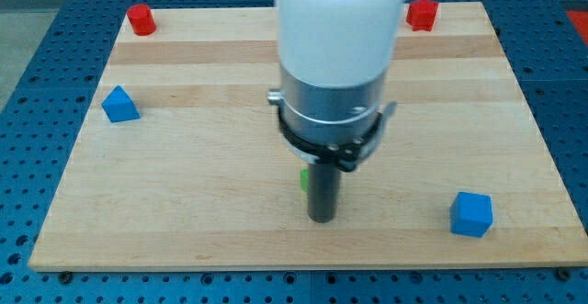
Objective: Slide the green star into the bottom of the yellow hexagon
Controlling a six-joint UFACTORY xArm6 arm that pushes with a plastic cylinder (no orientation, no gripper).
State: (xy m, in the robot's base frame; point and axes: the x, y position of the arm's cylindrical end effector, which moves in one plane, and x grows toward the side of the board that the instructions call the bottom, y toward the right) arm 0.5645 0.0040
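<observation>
Of the green star (303, 179) we can see only a thin green and yellowish sliver, showing just at the view's left edge of our rod, a little above where my tip (321, 219) meets the wood; the rest of it is hidden behind the rod, so we cannot confirm its shape. The tip sits touching or just beside that sliver, slightly toward the view's bottom and right of it. The yellow hexagon is not visible anywhere; our white arm housing and its metal collar (333, 111) cover the middle of the wooden board (184, 212), and the hexagon may lie behind them, above the green star, though we cannot tell. We carry no pincer at all, only this straight rod, so there is nothing to open, close or grip. As for progress, we judge that we are in contact position with the star and mid-push at best: whether the star already meets the hexagon's bottom cannot be settled from here. Outward from the star, a blue block (471, 214) sits well to the view's right, another blue block (119, 105) far to the upper left, and two red blocks (141, 19) (422, 14) rest near the board's top corners, all well apart from the star.
</observation>
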